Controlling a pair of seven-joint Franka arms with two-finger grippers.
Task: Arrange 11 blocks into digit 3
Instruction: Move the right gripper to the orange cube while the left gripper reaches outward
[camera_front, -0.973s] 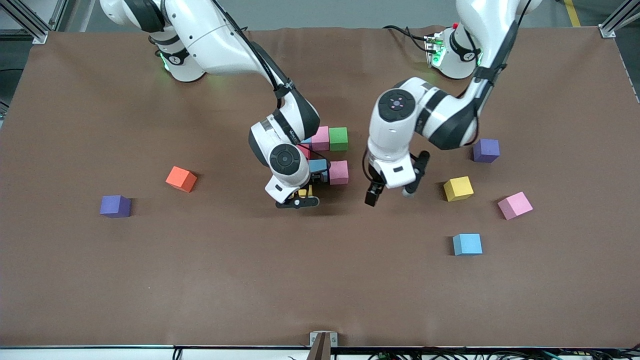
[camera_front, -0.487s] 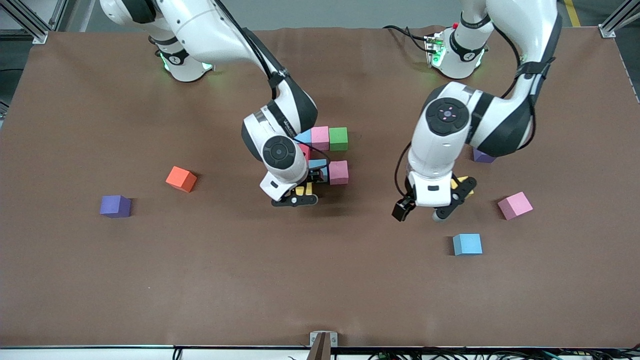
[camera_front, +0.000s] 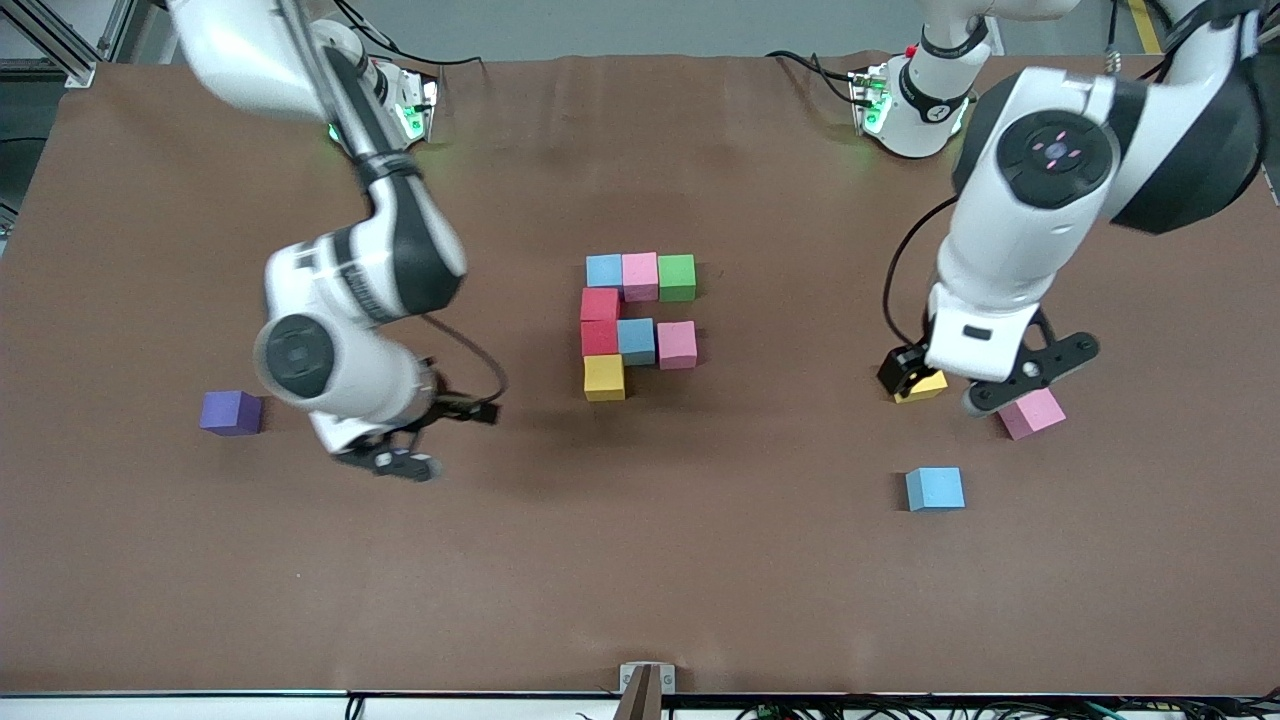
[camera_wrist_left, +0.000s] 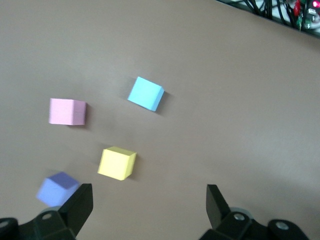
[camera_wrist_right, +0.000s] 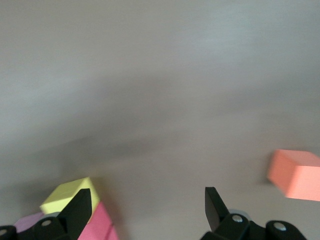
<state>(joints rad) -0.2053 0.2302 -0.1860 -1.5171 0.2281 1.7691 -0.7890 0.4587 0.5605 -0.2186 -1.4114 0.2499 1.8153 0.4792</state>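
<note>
I'm watching the left gripper (camera_front: 985, 385) hovering spread-open, empty, over the loose yellow block (camera_front: 925, 386) mid-right | right gripper (camera_front: 400, 440) gaping, empty, lower left | digit 3 (camera_front: 640, 322) forming at center | risk: I'm fearing an off-center descent nudging the pink block (camera_front: 1032, 414).

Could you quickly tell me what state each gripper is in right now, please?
Left gripper: open, holding nothing, over the loose yellow block.
Right gripper: open, holding nothing, over bare table.
</note>
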